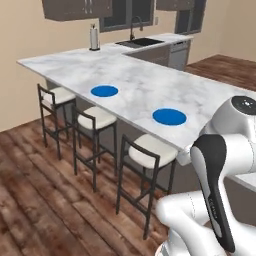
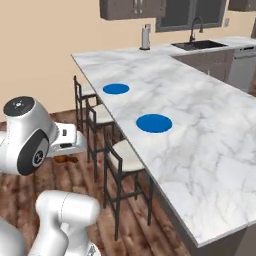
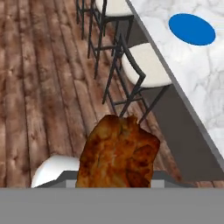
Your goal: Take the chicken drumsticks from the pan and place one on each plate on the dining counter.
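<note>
From the left base view, the long white marble dining counter with grey veins runs away toward a dark sink; two flat round bright blue plates lie on it, the nearer blue plate close to the stool-side edge and the farther blue plate well apart from it along the same edge; both look bare; three black-framed stools with cream seats stand below the overhang on the brown plank floor; the white arm rises at the lower right.

From the right base view, the same counter and both plates, nearer and farther, appear again; beside the arm's white wrist, a small orange-brown piece of chicken drumstick hangs low over the floor, short of the counter edge and well apart from either plate.

In the hand view, the drumstick sits right at the bottom, a lumpy roasted brown mass; the two-finger gripper is clamped on it, its tips hidden behind the meat; the nearer plate lies far up at the right on the counter.

The drumstick is probably light, fairly soft and greasy, so it could slip or pivot; a hold across the thick meaty middle seems safest.
</note>
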### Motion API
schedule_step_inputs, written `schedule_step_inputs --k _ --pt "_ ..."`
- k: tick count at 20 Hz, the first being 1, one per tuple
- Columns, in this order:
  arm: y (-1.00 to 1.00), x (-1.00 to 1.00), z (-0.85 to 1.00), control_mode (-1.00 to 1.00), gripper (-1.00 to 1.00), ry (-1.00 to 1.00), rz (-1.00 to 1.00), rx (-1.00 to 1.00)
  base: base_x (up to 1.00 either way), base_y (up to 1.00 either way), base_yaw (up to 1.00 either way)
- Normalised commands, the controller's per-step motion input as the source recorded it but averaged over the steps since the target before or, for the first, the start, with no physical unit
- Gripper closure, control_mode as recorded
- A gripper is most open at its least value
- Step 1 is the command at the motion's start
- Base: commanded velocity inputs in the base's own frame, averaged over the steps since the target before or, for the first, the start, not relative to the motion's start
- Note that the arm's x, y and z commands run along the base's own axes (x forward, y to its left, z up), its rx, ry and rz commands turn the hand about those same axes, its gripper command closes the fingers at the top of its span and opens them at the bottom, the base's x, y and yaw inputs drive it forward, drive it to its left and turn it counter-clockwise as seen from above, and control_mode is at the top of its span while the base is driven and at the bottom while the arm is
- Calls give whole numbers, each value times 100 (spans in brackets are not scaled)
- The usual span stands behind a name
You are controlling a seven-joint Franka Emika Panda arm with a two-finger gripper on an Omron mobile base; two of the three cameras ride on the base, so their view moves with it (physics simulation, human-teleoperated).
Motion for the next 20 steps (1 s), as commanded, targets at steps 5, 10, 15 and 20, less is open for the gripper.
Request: schedule_step_inputs --k 5,10,15,20 --pt "0 0 0 100 100 0 0 0 60 68 -52" --pt "0 0 0 100 100 0 0 0 53 61 -64" --pt "0 0 0 100 100 0 0 0 51 56 -72" --pt "0 0 0 100 100 0 0 0 39 69 -59"
